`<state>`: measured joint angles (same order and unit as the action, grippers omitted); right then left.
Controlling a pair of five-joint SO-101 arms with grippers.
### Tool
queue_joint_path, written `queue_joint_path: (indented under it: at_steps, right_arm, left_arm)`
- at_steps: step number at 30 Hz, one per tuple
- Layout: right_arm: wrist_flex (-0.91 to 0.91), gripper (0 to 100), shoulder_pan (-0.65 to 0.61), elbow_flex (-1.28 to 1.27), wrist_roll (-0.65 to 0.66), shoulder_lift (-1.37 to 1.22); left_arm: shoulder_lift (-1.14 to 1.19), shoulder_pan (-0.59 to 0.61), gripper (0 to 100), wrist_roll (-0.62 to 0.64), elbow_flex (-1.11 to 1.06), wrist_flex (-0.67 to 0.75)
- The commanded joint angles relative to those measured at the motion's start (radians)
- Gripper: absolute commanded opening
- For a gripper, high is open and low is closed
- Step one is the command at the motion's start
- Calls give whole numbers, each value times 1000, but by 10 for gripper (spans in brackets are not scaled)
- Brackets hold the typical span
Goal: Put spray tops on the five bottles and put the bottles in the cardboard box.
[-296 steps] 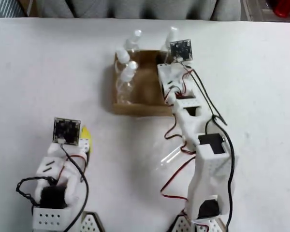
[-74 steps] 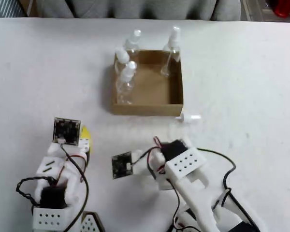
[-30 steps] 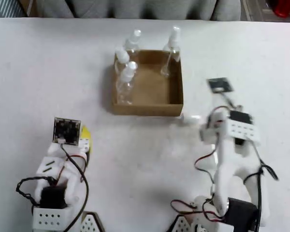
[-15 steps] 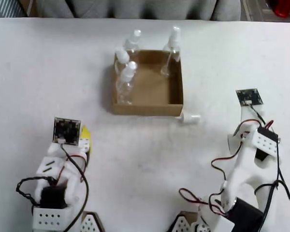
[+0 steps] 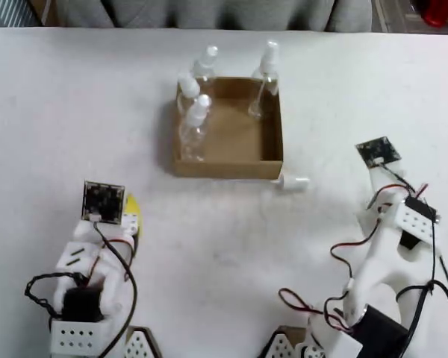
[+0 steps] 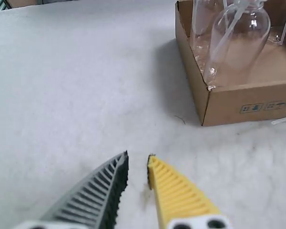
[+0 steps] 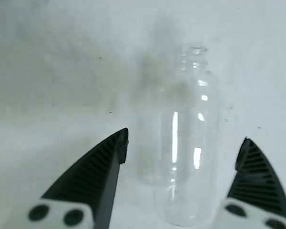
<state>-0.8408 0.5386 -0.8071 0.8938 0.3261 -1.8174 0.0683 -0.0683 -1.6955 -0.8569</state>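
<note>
The cardboard box [image 5: 272, 142] stands at the table's middle rear, holding several clear bottles [image 5: 196, 119] with white spray tops. A loose white spray top [image 5: 293, 181] lies on the table just off the box's near right corner. My right arm [image 5: 392, 246] is at the table's right side. Its gripper [image 7: 184, 136] is open wide, and a clear bottle [image 7: 186, 157] without a top lies on the table between the fingers, untouched. My left gripper [image 6: 138, 160] rests near the front left, fingers nearly together on nothing.
The box's near corner [image 6: 207, 102] and a capped bottle [image 6: 238, 38] inside it appear ahead of the left gripper. White table surface [image 5: 231, 231] stretches between the two arms. My left arm [image 5: 89, 276] sits at the front left edge.
My right arm left the box, swung to the front centre, then moved across to the right side of the table. The left arm and the loose spray top kept still.
</note>
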Motion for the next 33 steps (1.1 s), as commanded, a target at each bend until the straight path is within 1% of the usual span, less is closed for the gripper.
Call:
queue_joint_path:
  at_steps: [1, 3, 6, 12, 16, 20, 22, 26, 27, 29, 31, 33]
  right_arm:
    - [8, 304, 38, 77, 34, 1]
    - [-5, 304, 38, 83, 37, -7]
    - [-56, 302, 10, 120, 80, -62]
    - [-111, 217, 5, 310, 87, -302]
    - [-200, 240, 2, 451, 86, -429]
    - [-236, 238, 1, 535, 84, -481]
    - [-231, 193, 5, 555, 81, -490]
    - [-231, 19, 7, 580, 81, -490]
    - [-237, 11, 10, 583, 81, -490]
    - [-249, 29, 33, 585, 81, -489]
    - [-249, 17, 56, 585, 81, -489]
    - [-249, 15, 82, 585, 81, -489]
  left_arm:
    - [-12, 5, 20, -8, 3, -9]
    - [-12, 5, 20, -8, 3, -9]
    - [-12, 5, 20, -8, 3, -9]
    - [-12, 5, 20, -8, 3, -9]
    - [-12, 5, 20, -8, 3, -9]
    - [-12, 2, 20, -8, 3, -9]
    - [-12, -1, 20, -6, 3, -9]
    - [-12, -8, 20, 2, 3, 0]
    - [-12, -25, 20, -3, 3, 0]
    - [-12, -67, 20, -5, 17, 2]
    - [-12, -111, 20, -8, 63, -3]
    - [-12, -170, 20, -69, 127, -8]
